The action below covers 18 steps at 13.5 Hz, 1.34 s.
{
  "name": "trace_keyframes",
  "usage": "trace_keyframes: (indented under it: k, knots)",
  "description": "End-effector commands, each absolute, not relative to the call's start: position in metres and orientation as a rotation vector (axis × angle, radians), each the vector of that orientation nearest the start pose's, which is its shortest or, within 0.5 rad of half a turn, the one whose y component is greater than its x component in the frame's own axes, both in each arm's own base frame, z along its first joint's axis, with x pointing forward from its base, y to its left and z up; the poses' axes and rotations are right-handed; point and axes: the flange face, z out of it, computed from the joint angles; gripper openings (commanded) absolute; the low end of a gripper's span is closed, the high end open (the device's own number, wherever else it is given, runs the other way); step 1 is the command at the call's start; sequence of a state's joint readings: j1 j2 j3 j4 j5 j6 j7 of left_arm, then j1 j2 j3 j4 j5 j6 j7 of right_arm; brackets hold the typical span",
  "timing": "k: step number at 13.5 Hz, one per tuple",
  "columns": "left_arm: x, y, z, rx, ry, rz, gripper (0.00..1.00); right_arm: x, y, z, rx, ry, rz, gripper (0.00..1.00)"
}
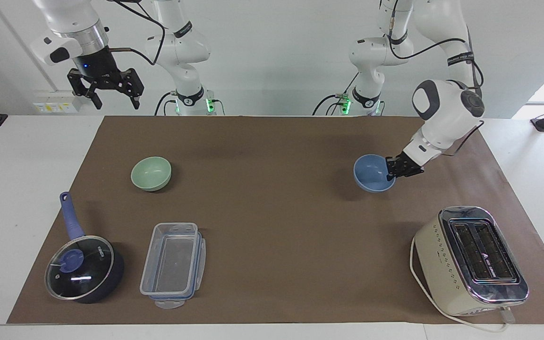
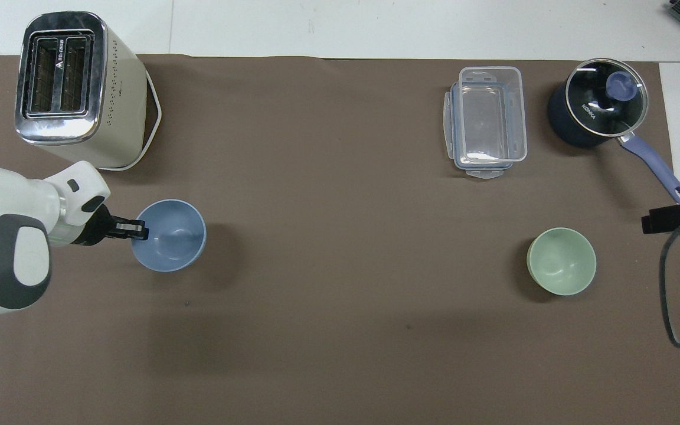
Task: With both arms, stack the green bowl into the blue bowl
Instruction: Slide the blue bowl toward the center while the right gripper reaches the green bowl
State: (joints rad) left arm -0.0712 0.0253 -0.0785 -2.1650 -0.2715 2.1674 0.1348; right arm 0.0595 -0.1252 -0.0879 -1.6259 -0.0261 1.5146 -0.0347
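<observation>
Looking at the blue bowl (image 1: 373,173) first: it reads as a light, stiff, smooth little thing, probably plastic or glazed, so I'd guess slippery and easy to tip. The rim is the only sensible place to grab, one finger inside the wall and one outside, and that's exactly how the left gripper (image 1: 390,174) has it, pinched shut on the rim edge toward the left arm's end of the table. The bowl sits over the brown mat (image 1: 272,141), apparently lifted a little, with the toaster (image 1: 470,257) farther from the robots.

The green bowl (image 1: 151,173) sits upright on the mat toward the right arm's end, untouched, well apart from the blue one. The right gripper (image 1: 114,97) hangs high over the table edge with fingers spread wide, holding nothing, waiting.
</observation>
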Motion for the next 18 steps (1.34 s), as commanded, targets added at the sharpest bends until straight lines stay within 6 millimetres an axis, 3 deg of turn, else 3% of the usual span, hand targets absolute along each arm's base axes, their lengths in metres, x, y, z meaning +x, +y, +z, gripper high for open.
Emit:
trace_keyframes:
  k: [1, 4, 6, 9, 10, 12, 13, 14, 16, 18]
  knots:
    - [0.510, -0.169, 0.385, -3.356, 0.167, 0.041, 0.00, 0.506, -0.026, 0.655, -3.153, -0.043, -0.035, 1.00]
    - [0.479, -0.279, 0.371, -3.375, 0.076, -0.046, 0.00, 0.506, -0.027, 0.650, -3.152, -0.039, -0.020, 1.00]
    - [0.454, -0.333, 0.354, -3.390, 0.076, -0.083, 0.00, 0.509, -0.030, 0.637, -3.152, -0.035, -0.022, 1.00]
    - [0.422, -0.386, 0.341, -3.409, 0.169, -0.135, 0.00, 0.515, -0.034, 0.600, -3.149, -0.079, -0.010, 1.00]
    - [0.414, -0.402, 0.326, -3.411, 0.185, -0.146, 0.00, 0.517, -0.037, 0.582, -3.148, -0.112, -0.015, 1.00]
    - [0.411, -0.412, 0.319, -3.422, 0.165, -0.174, 0.00, 0.521, -0.050, 0.545, -3.146, -0.183, -0.014, 1.00]
    - [0.412, -0.412, 0.319, -3.422, 0.163, -0.172, 0.17, 0.522, -0.053, 0.528, -3.147, -0.189, -0.028, 1.00]
    - [0.413, -0.410, 0.319, -3.420, 0.161, -0.166, 0.50, 0.524, -0.055, 0.508, -3.147, -0.193, -0.023, 1.00]
    - [0.419, -0.401, 0.326, -3.408, 0.158, -0.124, 0.67, 0.523, -0.063, 0.459, -3.141, -0.245, 0.013, 1.00]
    - [0.432, -0.389, 0.351, -3.408, 0.125, -0.091, 0.98, 0.517, -0.071, 0.421, -3.133, -0.313, -0.031, 1.00]
